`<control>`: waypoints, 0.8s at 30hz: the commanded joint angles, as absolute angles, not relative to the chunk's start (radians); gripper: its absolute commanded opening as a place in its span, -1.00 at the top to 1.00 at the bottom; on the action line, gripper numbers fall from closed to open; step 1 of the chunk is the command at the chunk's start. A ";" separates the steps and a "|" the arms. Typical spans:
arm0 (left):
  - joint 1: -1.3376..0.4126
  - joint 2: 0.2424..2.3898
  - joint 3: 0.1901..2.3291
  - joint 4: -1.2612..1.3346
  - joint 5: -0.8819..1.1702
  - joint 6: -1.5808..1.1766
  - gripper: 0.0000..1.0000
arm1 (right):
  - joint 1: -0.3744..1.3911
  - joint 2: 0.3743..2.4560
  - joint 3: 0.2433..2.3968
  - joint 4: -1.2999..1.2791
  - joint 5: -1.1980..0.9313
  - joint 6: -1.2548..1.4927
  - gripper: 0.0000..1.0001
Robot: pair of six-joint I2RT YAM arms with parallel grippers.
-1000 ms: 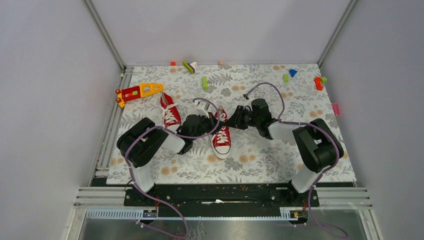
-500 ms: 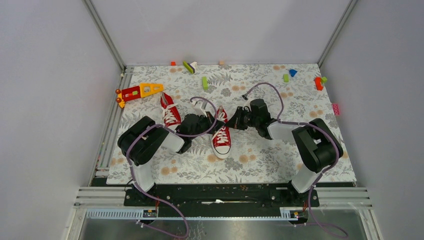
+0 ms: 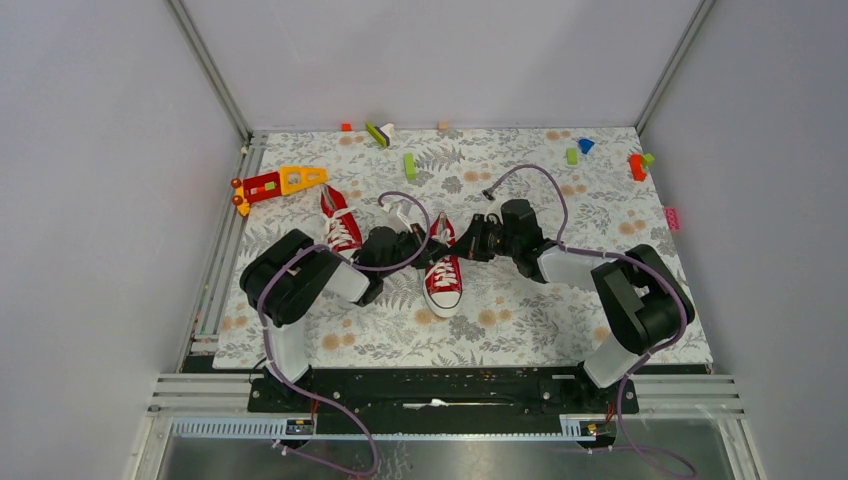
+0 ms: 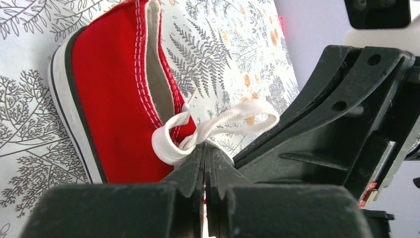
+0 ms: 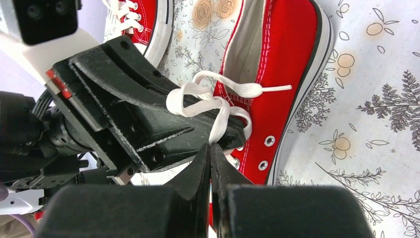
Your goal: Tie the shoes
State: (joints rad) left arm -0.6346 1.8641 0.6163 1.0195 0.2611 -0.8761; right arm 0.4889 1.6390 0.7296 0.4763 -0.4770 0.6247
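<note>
Top external view: the nearer shoe (image 3: 443,280) lies on the worktop (image 3: 540,310), the other shoe (image 3: 338,225) to its left. The left gripper (image 3: 428,250) and right gripper (image 3: 464,245) meet over its ankle opening, each pinching its white lace (image 4: 218,124).

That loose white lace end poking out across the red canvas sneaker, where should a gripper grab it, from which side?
I'd pinch the loose white lace end midway along its straight stretch, coming over the red canvas sneaker's sole-side wall. That stretch sticks out free, while the left gripper and right gripper, both shut on the white lace, crowd its other end.
</note>
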 commanded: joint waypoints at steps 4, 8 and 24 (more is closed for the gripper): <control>-0.592 1.938 0.655 1.168 0.393 -1.061 1.00 | 0.504 1.600 0.724 0.519 -0.513 0.608 1.00; -0.575 1.987 0.651 1.265 0.416 -1.143 1.00 | 0.504 1.596 0.722 0.532 -0.516 0.616 1.00; -0.542 2.053 0.650 1.433 0.481 -1.319 1.00 | 0.503 1.599 0.709 0.557 -0.507 0.637 0.72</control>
State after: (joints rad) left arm -0.5495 2.0457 0.6289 1.3041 0.4484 -1.2701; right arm 0.4904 1.6363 0.7181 0.5240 -0.4919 0.6411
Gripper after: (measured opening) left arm 0.009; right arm 0.087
